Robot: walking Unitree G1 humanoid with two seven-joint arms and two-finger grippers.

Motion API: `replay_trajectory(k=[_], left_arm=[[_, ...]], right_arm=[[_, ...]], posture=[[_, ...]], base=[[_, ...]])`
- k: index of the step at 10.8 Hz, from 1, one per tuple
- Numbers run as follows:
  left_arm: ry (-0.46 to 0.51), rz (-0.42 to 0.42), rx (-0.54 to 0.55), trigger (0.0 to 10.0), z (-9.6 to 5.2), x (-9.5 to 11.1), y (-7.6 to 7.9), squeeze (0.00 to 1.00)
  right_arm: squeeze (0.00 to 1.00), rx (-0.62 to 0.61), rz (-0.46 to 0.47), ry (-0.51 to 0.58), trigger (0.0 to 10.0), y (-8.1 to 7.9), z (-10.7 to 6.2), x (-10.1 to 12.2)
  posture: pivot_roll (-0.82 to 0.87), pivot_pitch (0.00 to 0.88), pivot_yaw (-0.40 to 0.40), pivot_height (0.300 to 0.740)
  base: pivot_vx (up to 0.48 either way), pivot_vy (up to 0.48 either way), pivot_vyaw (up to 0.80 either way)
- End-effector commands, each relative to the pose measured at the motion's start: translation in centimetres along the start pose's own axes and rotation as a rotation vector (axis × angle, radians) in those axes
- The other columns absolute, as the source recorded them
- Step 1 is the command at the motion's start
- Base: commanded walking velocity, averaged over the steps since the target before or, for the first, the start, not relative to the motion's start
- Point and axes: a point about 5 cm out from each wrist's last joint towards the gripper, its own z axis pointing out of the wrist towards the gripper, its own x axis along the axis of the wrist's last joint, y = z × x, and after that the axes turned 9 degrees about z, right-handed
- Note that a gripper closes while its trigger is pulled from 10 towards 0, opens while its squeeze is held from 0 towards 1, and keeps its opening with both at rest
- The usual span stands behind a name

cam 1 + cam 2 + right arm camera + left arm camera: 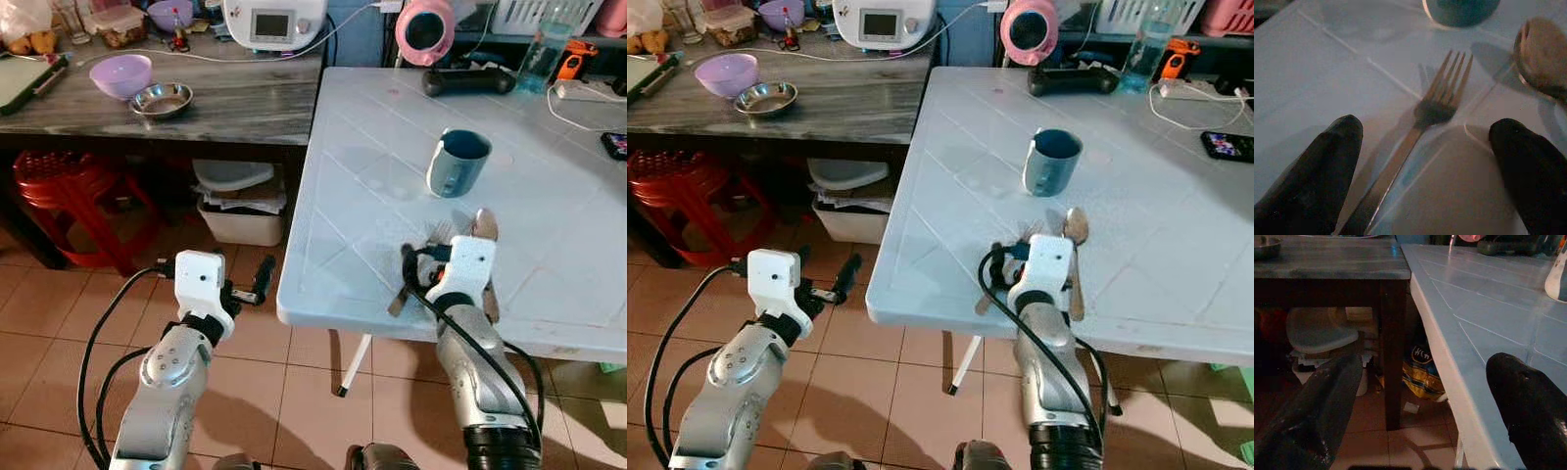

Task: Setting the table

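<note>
Right gripper (1425, 161) spread wide over fork (1437, 105) — fork flat on white table (549, 206), spoon (1076, 235) beside it, blue cup (458, 162) beyond. Left gripper (1422, 396) open (off table edge).

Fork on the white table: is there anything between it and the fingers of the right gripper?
Nothing visible does. The right gripper is open, and the fork lies flat on the white table between its fingers. The spoon lies to one side, and the blue cup stands beyond.
</note>
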Motion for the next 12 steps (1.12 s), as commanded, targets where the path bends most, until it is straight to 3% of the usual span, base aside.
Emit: replay_trajectory(k=[1, 2, 3, 7, 11, 12], left_arm=[[-0.004, 0.010, -0.015, 10.0, -0.2, 0.0, 0.0, 0.00], [-0.008, 0.009, -0.021, 10.0, -0.2, 0.0, 0.0, 0.00], [-0.010, 0.006, -0.031, 10.0, -0.2, -0.1, 0.1, 0.00], [-0.017, -0.003, -0.068, 10.0, -0.2, -0.2, 0.5, 0.00], [0.018, -0.025, -0.338, 10.0, -1.3, 0.2, 2.7, 0.00], [0.017, -0.022, -0.353, 10.0, -1.4, 0.1, 2.8, 0.00]], right_arm=[[0.00, 0.018, 0.001, -0.035, 7.5, -0.4, 0.1, -0.4], [0.00, 0.026, -0.009, -0.059, 0.7, -0.4, 0.3, -0.6], [0.00, 0.030, -0.014, -0.073, 0.1, -0.5, 0.5, -0.7], [0.00, 0.033, -0.048, -0.230, 0.0, 0.5, 1.1, -1.8], [0.00, 0.011, -0.016, -0.289, 0.0, 1.0, 1.1, -2.5], [0.00, 0.002, -0.002, -0.292, 0.0, 1.1, 1.0, -2.5]], posture=[[0.00, 0.071, 0.057, 0.740], [-0.01, 0.070, 0.058, 0.740], [-0.01, 0.070, 0.058, 0.740], [-0.01, 0.070, 0.058, 0.740], [-0.01, 0.067, 0.058, 0.740], [-0.01, 0.066, 0.058, 0.740]], base=[[0.000, 0.000, 0.00], [0.000, 0.000, 0.00], [0.000, 0.000, 0.00], [0.000, 0.000, 0.00], [0.000, 0.000, 0.00], [0.000, 0.000, 0.00]])
